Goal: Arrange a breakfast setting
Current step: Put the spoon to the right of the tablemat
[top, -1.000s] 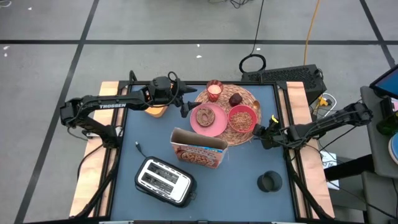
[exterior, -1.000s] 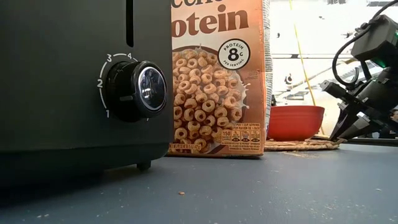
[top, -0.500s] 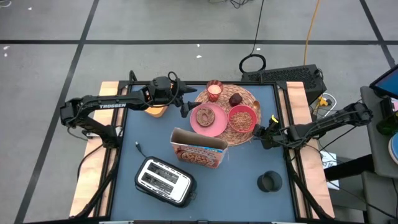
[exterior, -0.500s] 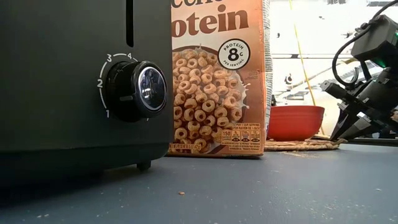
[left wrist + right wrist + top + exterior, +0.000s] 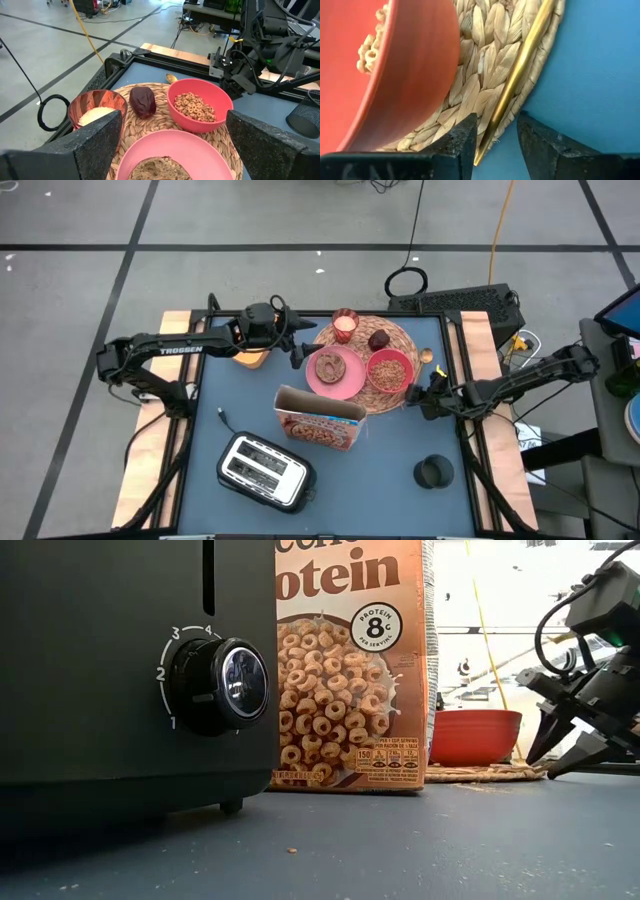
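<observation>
your right gripper (image 5: 495, 142) sits low at the right edge of the straw mat (image 5: 475, 75), fingers parted, with the spoon (image 5: 517, 75) handle's tip lying between them, ungripped, beside the red bowl (image 5: 405, 65). your left gripper (image 5: 297, 340) waits open at the mat's left edge.

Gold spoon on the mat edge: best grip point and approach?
Grip the thin gold spoon at its handle end, which overhangs the round woven straw mat's rim above the blue table. Come from the table side with the right gripper; its open fingers straddle that end. The red bowl crowds the other side.
</observation>
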Controlling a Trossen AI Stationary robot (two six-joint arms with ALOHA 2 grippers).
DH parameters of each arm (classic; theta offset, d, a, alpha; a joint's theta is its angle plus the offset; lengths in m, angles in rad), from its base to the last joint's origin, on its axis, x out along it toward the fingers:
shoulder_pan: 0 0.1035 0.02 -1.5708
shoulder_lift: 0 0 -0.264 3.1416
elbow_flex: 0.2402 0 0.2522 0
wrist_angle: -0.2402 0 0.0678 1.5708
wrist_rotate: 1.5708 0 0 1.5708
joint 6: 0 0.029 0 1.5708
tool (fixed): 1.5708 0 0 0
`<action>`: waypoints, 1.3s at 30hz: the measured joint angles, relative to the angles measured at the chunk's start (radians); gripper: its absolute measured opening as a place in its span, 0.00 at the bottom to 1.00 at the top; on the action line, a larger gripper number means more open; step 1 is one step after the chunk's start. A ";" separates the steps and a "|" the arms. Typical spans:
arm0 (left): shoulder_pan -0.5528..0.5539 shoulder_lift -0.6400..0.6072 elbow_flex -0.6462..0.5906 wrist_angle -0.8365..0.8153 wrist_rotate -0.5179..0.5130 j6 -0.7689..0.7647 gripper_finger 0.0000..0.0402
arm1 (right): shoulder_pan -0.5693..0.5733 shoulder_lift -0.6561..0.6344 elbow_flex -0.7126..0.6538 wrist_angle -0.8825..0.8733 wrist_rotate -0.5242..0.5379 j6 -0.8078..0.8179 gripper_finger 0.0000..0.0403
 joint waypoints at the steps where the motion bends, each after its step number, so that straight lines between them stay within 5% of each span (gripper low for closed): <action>1: 0.000 0.000 0.000 0.000 0.000 0.000 0.90 | 0.000 -0.001 0.000 0.001 -0.009 -0.007 0.33; 14: 0.000 0.000 0.000 0.000 0.000 0.000 0.90 | -0.001 -0.015 0.000 -0.006 -0.072 -0.033 0.28; 33: 0.000 0.000 0.000 -0.008 0.000 -0.001 0.90 | 0.000 -0.148 0.001 -0.147 -0.336 -0.056 0.05; 39: 0.000 0.000 0.000 -0.009 0.000 -0.001 0.90 | 0.000 -0.153 0.002 -0.176 -0.335 -0.056 0.01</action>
